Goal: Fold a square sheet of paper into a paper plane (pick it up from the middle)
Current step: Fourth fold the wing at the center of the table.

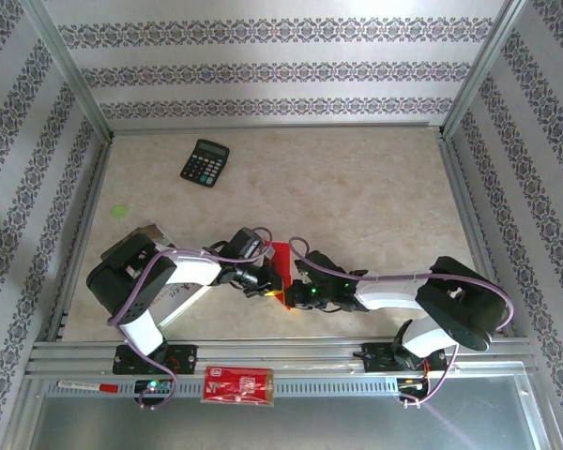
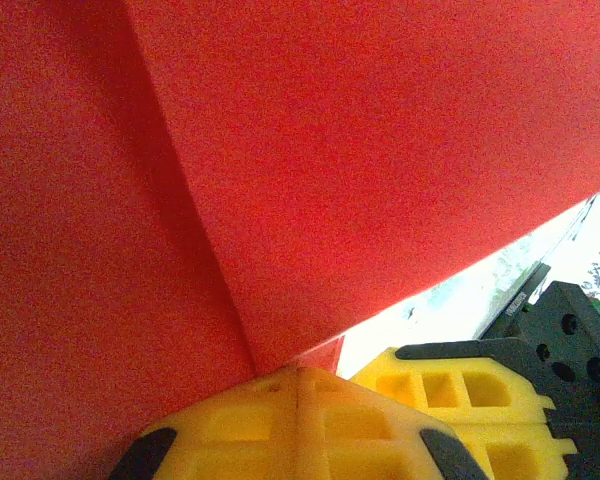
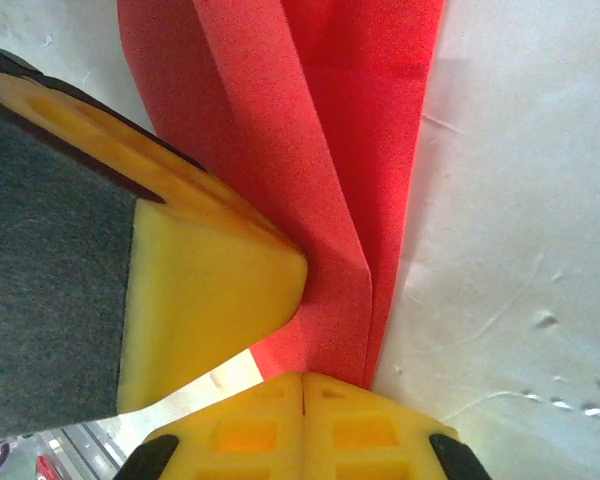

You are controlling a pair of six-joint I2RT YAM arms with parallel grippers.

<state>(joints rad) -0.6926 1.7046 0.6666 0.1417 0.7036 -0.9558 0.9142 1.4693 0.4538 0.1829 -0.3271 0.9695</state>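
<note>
Though creased, one sheet, one calculator

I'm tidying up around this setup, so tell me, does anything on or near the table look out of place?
A few small things. A red printed packet lies on the front rail between the arm bases, off the table. A green spot marks the tabletop near the left edge. The calculator sits askew.
</note>
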